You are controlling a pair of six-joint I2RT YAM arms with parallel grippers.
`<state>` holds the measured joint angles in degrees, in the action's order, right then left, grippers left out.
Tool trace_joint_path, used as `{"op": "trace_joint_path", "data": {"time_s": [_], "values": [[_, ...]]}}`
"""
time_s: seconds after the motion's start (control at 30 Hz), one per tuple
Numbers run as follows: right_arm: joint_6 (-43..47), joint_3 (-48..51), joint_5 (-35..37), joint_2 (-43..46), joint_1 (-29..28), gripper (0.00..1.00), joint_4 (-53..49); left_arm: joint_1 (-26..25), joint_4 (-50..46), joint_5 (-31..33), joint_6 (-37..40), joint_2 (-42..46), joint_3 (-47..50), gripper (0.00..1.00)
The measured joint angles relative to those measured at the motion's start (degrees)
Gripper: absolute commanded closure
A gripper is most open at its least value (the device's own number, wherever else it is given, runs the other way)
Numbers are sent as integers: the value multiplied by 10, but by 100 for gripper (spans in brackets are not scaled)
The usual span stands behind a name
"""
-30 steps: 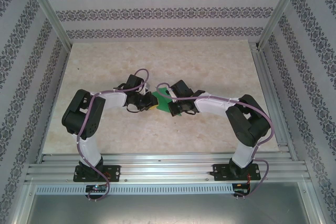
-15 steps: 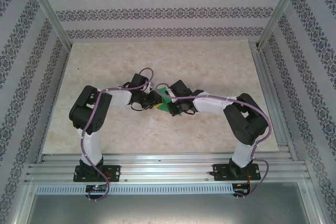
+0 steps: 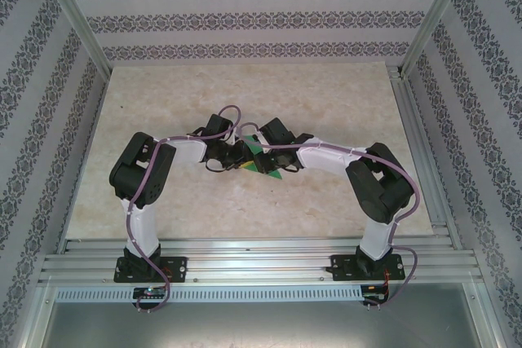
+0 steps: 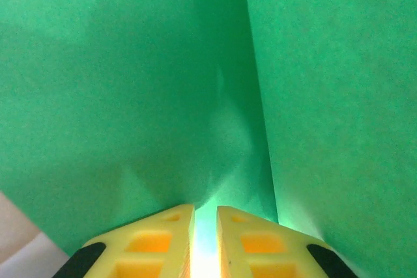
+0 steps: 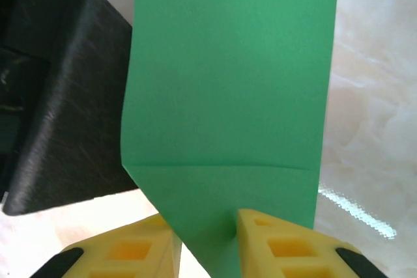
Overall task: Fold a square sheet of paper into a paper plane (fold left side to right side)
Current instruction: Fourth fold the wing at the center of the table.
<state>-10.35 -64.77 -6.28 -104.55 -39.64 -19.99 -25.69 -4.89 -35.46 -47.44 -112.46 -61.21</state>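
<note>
Pale marbled table inside patterned walls carries both arms. The left arm and the right arm each rise from the near rail, bend at a raised elbow and reach inward, so their wrists meet nose to nose near the middle.

Between them sits the green sheet of paper, already folded in part. From the right wrist it runs straight ahead of the fingers, with a flat crease across it just beyond the tips. From the left wrist two layers meet at a seam directly ahead.

The left gripper is pinched nearly together on the paper, which glows through the thin slit. The right gripper stands parted, a pointed corner of the sheet lying loose between its fingers.

This looks like mid-fold, one side held while the other lets go. Next, the freed right gripper probably needs a fresh hold or a press along the crease, with the left keeping the layers aligned.
</note>
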Motion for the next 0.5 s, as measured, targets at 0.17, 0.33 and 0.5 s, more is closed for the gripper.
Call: {"op": "trace_joint_path", "data": {"time_s": [0.17, 0.33, 0.5], "values": [[0, -11, 0, 0, 0, 72, -4, 0, 0, 2, 0, 0, 0, 84], [7, -24, -1, 0, 0, 85, -10, 0, 0, 2, 1, 0, 0, 85], [16, -37, -8, -4, 7, 96, -14, 0, 0, 2, 2, 0, 0, 86]]}}
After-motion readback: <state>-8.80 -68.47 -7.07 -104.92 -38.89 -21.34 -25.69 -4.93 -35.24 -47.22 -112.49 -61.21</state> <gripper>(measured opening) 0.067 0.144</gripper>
